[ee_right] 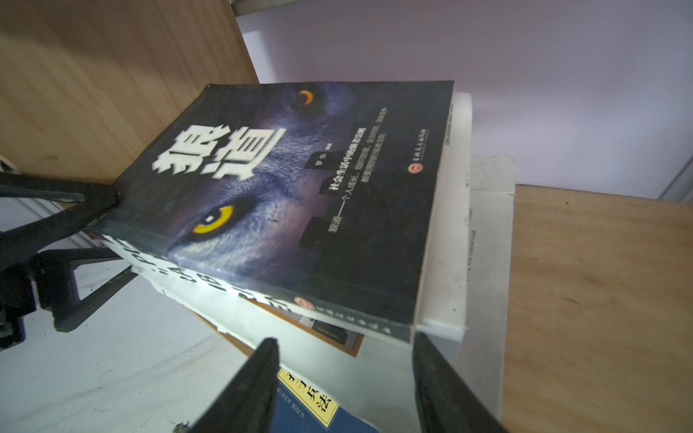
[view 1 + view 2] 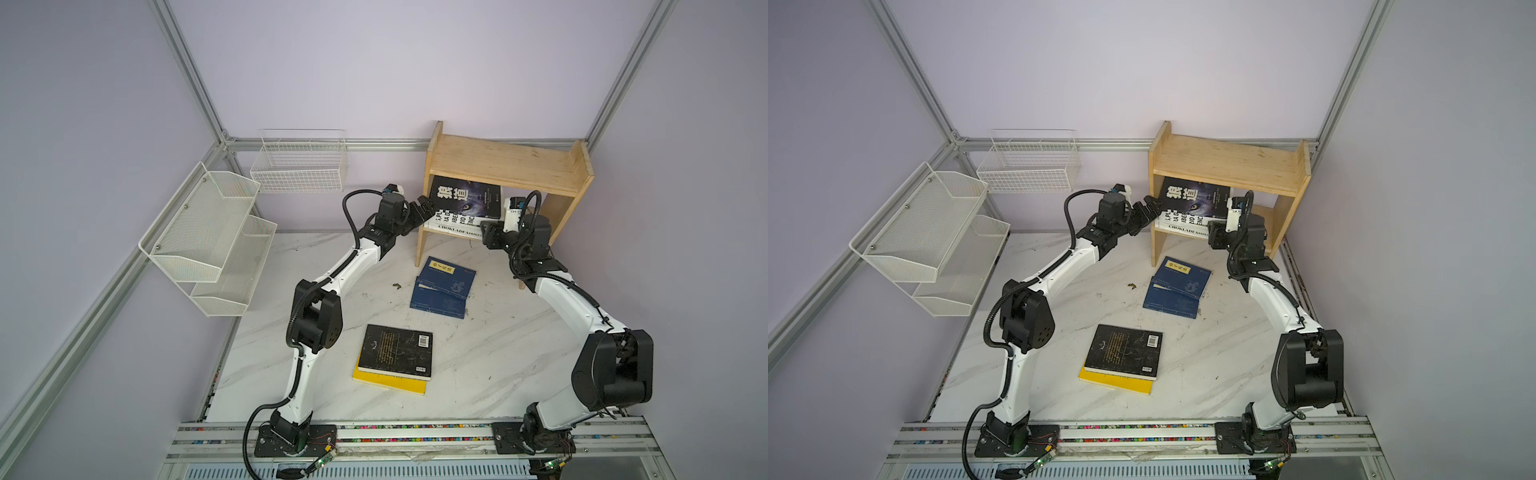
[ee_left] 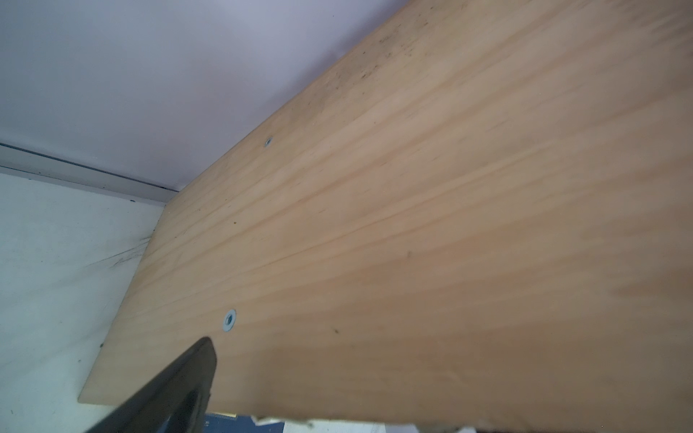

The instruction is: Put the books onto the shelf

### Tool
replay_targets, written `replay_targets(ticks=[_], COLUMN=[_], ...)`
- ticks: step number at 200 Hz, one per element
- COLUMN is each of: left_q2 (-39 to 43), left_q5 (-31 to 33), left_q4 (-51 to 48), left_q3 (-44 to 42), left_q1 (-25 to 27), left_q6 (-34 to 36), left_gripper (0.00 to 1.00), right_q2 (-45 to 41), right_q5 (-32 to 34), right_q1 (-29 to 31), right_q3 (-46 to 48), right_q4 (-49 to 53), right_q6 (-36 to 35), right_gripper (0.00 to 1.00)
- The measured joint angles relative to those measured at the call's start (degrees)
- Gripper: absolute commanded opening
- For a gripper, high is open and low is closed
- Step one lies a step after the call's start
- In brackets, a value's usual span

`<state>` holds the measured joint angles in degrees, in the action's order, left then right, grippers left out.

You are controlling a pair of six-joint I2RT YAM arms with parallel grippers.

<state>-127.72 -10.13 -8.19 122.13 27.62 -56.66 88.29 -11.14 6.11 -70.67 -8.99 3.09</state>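
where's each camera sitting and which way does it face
Both top views: high in front, looking down at the table, shelf, left gripper, right gripper.
Left wrist: on the left arm, facing the shelf's outer side panel; one finger shows.
Right wrist: on the right arm, facing the black book; its fingers and the left gripper show.
Shared: all four show the shelf.
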Motion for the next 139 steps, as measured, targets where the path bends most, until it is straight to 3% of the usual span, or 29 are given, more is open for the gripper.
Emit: replay_targets(ticks=[67, 139], left_q2=[0.0, 0.0], left_q5=[-0.8, -1.7], left_q4=[0.3, 0.3], left_q3=[-0.1, -0.1], left_q1=[-0.2, -0.3], left_q6=[-0.5, -1.1], left_gripper=[1.0, 1.0], right_q2=[-5.7, -1.4], right_q5=[2.6, -6.9], right_q1=[-2.6, -4.5], right_q3=[2.7, -0.3], right_q4=[-1.9, -1.9], right_q6=[2.2, 2.7], right_gripper=[0.81, 0.85])
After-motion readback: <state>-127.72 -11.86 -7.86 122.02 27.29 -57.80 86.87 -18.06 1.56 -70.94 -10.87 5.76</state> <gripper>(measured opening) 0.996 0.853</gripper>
